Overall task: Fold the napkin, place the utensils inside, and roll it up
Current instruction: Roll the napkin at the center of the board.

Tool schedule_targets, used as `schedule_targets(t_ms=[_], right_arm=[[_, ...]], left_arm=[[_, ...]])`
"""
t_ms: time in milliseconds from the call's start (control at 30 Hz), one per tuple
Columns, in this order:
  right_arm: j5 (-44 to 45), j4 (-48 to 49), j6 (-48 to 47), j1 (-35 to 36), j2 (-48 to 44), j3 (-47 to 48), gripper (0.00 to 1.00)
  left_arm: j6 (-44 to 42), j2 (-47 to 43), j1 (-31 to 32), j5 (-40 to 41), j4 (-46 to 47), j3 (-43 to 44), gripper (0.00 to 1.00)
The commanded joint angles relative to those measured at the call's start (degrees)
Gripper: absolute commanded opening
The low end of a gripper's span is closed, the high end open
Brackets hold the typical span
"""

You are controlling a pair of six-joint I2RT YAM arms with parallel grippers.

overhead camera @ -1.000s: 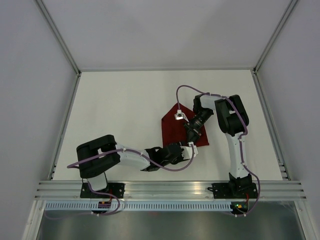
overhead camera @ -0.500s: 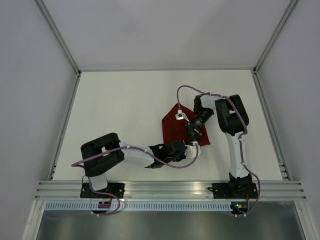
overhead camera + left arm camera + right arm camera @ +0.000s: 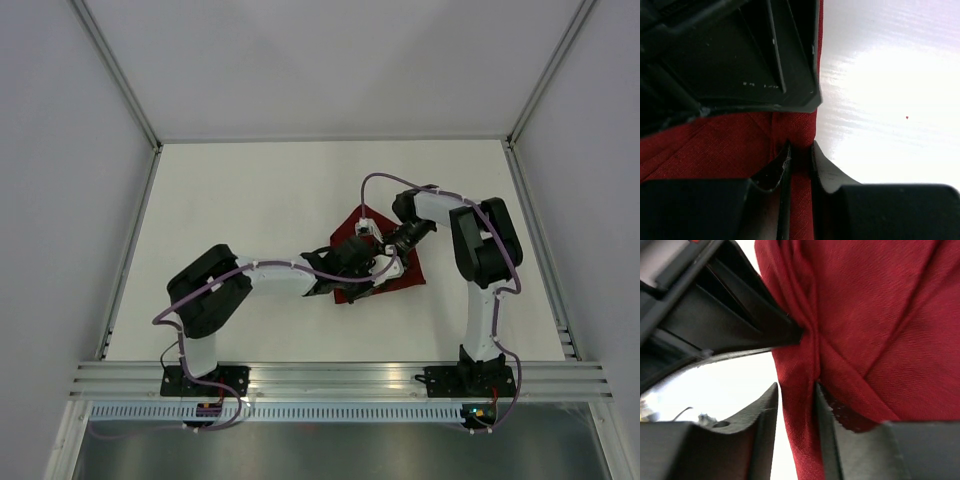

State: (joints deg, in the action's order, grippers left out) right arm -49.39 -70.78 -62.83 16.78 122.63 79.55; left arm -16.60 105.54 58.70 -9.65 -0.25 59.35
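The dark red napkin [image 3: 405, 280] lies folded on the white table, mostly under the two grippers. My left gripper [image 3: 365, 262] is shut on a fold of the napkin [image 3: 730, 145]; the cloth runs between its fingers [image 3: 799, 165]. My right gripper [image 3: 385, 252] is opening on another gathered fold of the napkin [image 3: 870, 330], the cloth still between its fingers [image 3: 796, 405]. The two grippers sit tip to tip, almost touching; each shows in the other's wrist view. The fork is hidden or out of view.
The white table [image 3: 250, 200] is walled by grey panels on the left, back and right. An aluminium rail [image 3: 340, 378] runs along the near edge, where both arm bases stand.
My left gripper has moved only slightly over the napkin. The right gripper moved slightly forward. The napkin kept its flat folded shape.
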Motion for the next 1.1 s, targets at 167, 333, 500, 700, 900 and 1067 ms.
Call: schedule_targets(t_ms=[167, 333, 500, 700, 900, 1067], right_arm=[[7.54, 31.84, 15.97, -1.13, -14.6, -7.21, 0.52], [8.43, 39.39, 22.3, -3.15, -17.68, -10.02, 0.54], [9.57, 46.42, 28.28, -7.19, -20.41, -12.39, 0.55], [8.17, 51.36, 32.42, -14.04, -25.68, -15.38, 0.55], [6.94, 49.7, 24.97, -16.42, -34.11, -22.31, 0.56], [5.18, 47.94, 17.05, -16.42, -43.15, -30.75, 0.58]], left_arm=[[7.81, 5.99, -3.76, -15.57, -12.75, 9.46, 0.02], [10.44, 8.72, -6.4, -20.58, -18.29, 15.16, 0.02], [13.6, 11.88, -8.77, -24.7, -24.09, 20.79, 0.02], [15.28, 16.01, -11.32, -30.15, -31.72, 27.99, 0.02], [15.99, 21.55, -13.52, -32.01, -38.5, 35.03, 0.02], [15.99, 24.45, -14.75, -33.85, -41.85, 38.03, 0.02]])
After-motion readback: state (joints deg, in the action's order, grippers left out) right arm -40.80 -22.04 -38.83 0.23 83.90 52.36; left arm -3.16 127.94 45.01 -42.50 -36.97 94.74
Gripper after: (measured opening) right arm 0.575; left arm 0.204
